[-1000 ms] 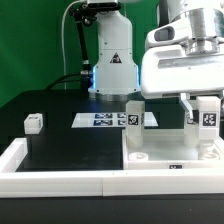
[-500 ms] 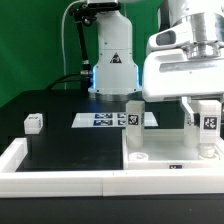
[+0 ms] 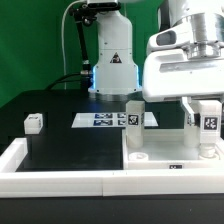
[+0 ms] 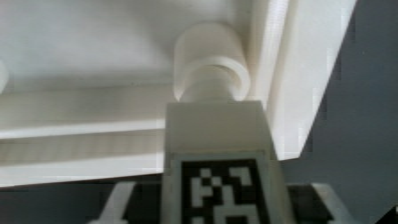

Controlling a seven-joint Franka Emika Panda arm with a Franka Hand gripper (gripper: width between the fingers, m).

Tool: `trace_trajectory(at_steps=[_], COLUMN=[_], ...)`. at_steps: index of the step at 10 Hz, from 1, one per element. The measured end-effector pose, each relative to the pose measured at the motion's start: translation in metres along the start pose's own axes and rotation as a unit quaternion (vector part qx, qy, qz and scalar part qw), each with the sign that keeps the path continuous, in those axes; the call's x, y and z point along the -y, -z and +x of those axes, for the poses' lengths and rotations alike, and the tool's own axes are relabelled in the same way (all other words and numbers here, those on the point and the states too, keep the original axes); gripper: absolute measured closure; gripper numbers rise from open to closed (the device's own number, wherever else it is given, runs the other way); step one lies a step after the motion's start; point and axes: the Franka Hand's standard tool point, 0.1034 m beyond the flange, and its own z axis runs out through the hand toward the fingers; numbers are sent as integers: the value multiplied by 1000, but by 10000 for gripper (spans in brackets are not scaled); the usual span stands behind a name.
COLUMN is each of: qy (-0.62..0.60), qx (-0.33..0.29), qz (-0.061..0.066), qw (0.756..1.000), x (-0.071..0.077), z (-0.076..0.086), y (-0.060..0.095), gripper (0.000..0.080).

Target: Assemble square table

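Square table [image 3: 160, 152]: hand [image 3: 206, 112] clenched on a leg [image 3: 208, 136] at its corner. Judged step: seating this leg; the next move calls for straight, upright lowering.

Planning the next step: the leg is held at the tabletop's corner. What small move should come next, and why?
Probably lower the gripper to put the held leg in: it stands upright at the tabletop corner, its round tip facing that corner.

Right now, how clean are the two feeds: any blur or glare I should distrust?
Wrist view: soft overall, the leg and its tag blurred up close, the white tabletop washed out. Exterior view: sharper, evenly lit, though the white gripper crowds the exterior view's right.
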Motion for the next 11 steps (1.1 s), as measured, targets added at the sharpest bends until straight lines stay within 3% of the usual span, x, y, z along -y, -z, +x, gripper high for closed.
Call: trace_trajectory(at_steps=[5, 9, 10, 11], qy=[3, 12, 11, 11], qx=[5, -33, -33, -33], qz=[-2, -5, -5, -5], qw=[1000, 999, 999, 999], x=[1, 7, 6, 6], z=[-6, -3, -3, -3], y=[-9, -12, -12, -12], gripper=[515, 515, 416, 416])
